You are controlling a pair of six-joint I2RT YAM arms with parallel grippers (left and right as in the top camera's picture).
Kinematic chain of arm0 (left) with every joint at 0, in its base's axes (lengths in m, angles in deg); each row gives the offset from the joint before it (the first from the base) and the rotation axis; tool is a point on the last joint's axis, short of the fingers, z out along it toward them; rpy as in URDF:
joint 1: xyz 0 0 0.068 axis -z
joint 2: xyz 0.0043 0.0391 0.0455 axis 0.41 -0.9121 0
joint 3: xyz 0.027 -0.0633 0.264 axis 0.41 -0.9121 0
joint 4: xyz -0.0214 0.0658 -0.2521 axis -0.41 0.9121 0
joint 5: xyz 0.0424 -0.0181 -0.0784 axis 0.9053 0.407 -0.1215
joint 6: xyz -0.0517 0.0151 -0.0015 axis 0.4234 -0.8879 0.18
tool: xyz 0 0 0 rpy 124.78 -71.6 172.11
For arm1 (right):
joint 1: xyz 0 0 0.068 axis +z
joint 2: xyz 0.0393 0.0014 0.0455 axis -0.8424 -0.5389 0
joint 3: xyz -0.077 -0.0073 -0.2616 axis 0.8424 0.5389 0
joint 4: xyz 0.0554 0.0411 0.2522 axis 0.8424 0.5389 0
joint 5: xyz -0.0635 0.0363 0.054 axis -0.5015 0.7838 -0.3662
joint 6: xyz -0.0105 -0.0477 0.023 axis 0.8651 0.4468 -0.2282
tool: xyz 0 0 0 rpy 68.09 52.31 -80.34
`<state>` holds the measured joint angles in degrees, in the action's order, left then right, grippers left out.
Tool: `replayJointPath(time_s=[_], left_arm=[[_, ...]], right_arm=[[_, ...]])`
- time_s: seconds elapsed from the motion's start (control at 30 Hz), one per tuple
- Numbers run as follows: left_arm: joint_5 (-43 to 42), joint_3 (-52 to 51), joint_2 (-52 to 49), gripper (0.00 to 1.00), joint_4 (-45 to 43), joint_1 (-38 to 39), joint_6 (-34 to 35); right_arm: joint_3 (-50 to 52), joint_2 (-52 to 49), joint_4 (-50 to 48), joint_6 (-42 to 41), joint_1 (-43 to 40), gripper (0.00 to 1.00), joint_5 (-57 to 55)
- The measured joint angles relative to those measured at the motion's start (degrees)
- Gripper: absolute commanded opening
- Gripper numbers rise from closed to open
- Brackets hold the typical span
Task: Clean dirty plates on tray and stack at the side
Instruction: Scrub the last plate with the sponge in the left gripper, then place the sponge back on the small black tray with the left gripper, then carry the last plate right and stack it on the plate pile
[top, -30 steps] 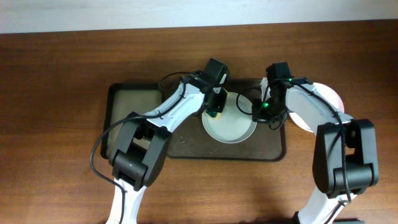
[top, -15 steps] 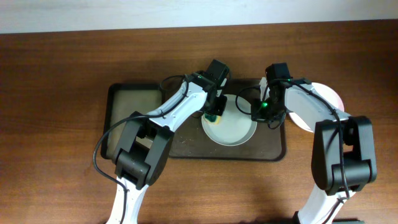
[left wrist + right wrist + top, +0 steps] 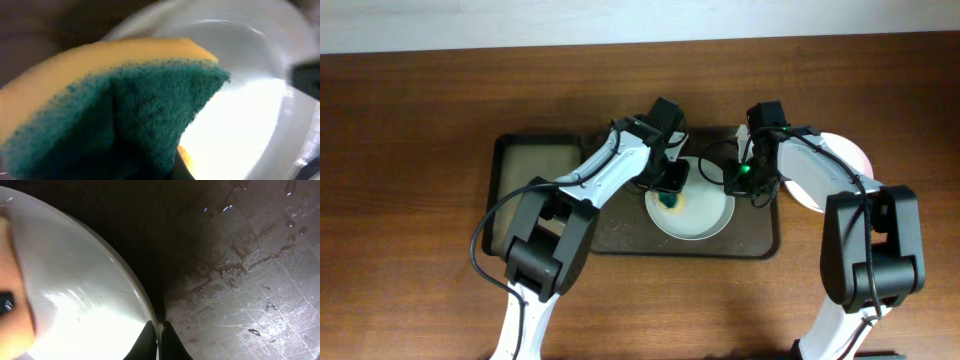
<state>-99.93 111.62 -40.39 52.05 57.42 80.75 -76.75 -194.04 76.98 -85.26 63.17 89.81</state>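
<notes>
Wiping step in hand: left gripper (image 3: 672, 184) clamps sponge (image 3: 125, 110) against plate (image 3: 708, 218); right gripper (image 3: 160, 332) pinches its rim. Next move likely calls for finishing the wipe and letting go of the sponge.

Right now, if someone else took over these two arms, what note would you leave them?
Left gripper: shut on a yellow-and-green sponge, on the round white plate in the large dark brown rectangular tray.
Right gripper: shut on that plate's rim.
Done: another white plate lies right of the tray; more beneath, cannot tell.
Left: finish wiping this plate, then stack it there.
</notes>
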Motion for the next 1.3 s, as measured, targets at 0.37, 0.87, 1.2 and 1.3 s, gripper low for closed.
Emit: replayJointPath(time_s=[0.37,0.87,1.2,1.3], left_arm=[[-5.3,15.2,-3.1,0.02,13.9,-1.8,0.2],[30.0,6.4,0.3,0.43,27.9,-27.7,3.4],[26.8,13.8,0.5,1.0,35.0,-27.7,2.6],[23.1,22.5,4.5,1.0,35.0,-27.7,2.3]], right_arm=[[0.0,-0.2,-0.5,-0.3,0.0,0.05,0.5],[0.1,-0.6,-0.7,-0.6,0.0,0.14,0.4],[-5.1,-1.1,6.9,-1.1,0.0,0.04,0.0],[-15.7,-1.0,15.6,-1.0,0.1,0.04,-6.4]])
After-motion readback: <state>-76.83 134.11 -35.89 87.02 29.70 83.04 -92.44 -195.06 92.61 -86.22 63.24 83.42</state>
